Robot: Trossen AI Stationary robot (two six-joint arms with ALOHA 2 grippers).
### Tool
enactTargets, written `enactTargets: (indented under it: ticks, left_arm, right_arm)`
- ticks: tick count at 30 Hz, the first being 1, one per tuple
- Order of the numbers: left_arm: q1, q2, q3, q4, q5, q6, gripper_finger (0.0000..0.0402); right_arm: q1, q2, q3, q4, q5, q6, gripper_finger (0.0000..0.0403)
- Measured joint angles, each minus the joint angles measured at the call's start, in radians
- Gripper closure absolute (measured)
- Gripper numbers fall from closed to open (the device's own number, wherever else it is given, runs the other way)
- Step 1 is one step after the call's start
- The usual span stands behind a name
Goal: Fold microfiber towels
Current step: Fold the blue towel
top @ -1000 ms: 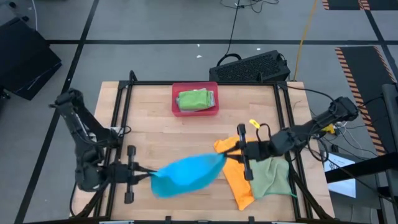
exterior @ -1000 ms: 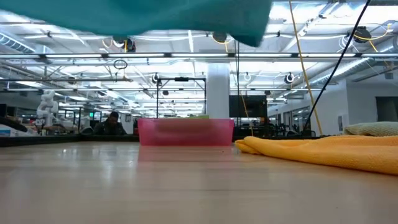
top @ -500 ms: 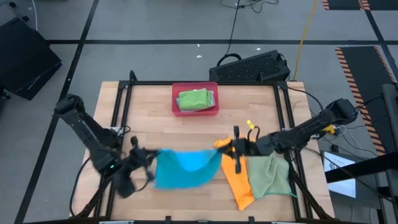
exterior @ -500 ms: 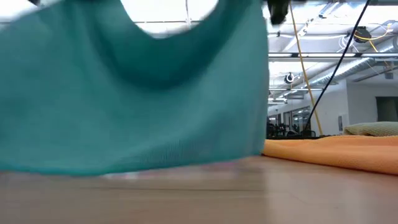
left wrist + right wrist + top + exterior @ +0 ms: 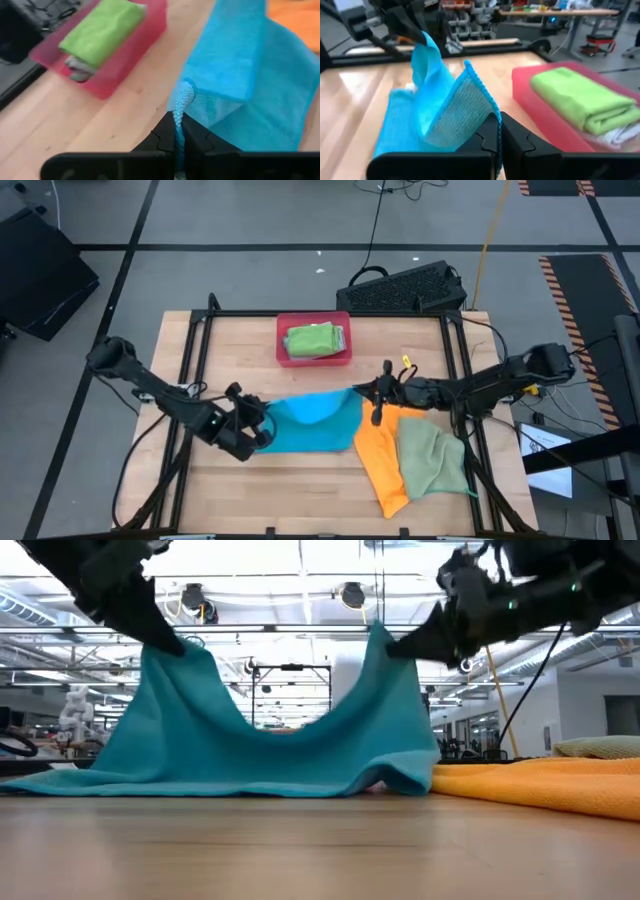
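A pink-red tray (image 5: 282, 330) sits at the table's (image 5: 240, 345) far middle; a black box (image 5: 405, 286) lies beyond the far-right edge

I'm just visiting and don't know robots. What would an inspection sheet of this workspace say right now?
Surface: wooden table, black frame around it.
Job's things: blue towel held up by two corners, lower edge on the table; orange towel and olive-green towel lying flat at the right; folded green towel in the pink tray.
Clutter: nothing seen.
Grippers: left gripper shut on one blue towel corner; right gripper shut on the other.
Cables: several on the floor beyond the table; yellow one at right.
Surroundings: black box behind the table.
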Motion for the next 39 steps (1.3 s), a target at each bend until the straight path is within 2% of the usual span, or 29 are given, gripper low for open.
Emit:
enactTargets:
  ticks: [4,7,12,17,20,22,28,30,33,36,39]
  left_arm:
    - [0.018,-0.001,-0.037,0.09,0.007,0.063,0.0396]
    - [0.035,-0.001,-0.047,0.075,0.0,0.075,0.0395]
    - [0.074,-0.001,-0.049,-0.016,-0.014,0.109,0.0379]
    - [0.127,-0.011,-0.049,-0.032,-0.112,0.233,0.0395]
    - [0.165,-0.01,-0.049,-0.027,-0.164,0.308,0.0395]
    - [0.189,-0.011,-0.049,-0.01,-0.15,0.337,0.0385]
    - [0.216,-0.01,-0.049,-0.01,0.012,0.32,0.0358]
    - [0.216,-0.01,-0.049,-0.021,0.019,0.302,0.0357]
    - [0.217,-0.01,-0.049,-0.069,-0.031,0.251,0.0356]
    - [0.23,-0.01,-0.049,-0.089,-0.041,0.234,0.0355]
    - [0.24,-0.01,-0.049,-0.087,0.014,0.225,0.0355]
  right_arm:
    - [-0.04,0.045,-0.01,0.025,-0.027,-0.01,0.0403]
    - [-0.059,0.079,-0.01,0.056,-0.027,-0.05,0.0399]
    - [-0.084,0.139,-0.01,0.116,-0.03,-0.099,0.037]
    - [-0.14,0.18,-0.009,0.227,-0.026,-0.161,0.0345]
    - [-0.184,0.196,-0.008,0.234,-0.026,-0.165,0.0338]
    - [-0.196,0.195,-0.008,0.198,-0.026,-0.129,0.0335]
    - [-0.172,0.192,-0.008,0.032,-0.028,-0.017,0.0309]
    - [-0.164,0.192,-0.008,0.011,-0.027,-0.015,0.0291]
    - [-0.166,0.191,-0.008,0.013,-0.022,-0.049,0.0265]
    - [-0.173,0.191,-0.008,0.027,-0.029,-0.135,0.0248]
    - [-0.17,0.191,-0.008,-0.003,-0.118,-0.161,0.0244]
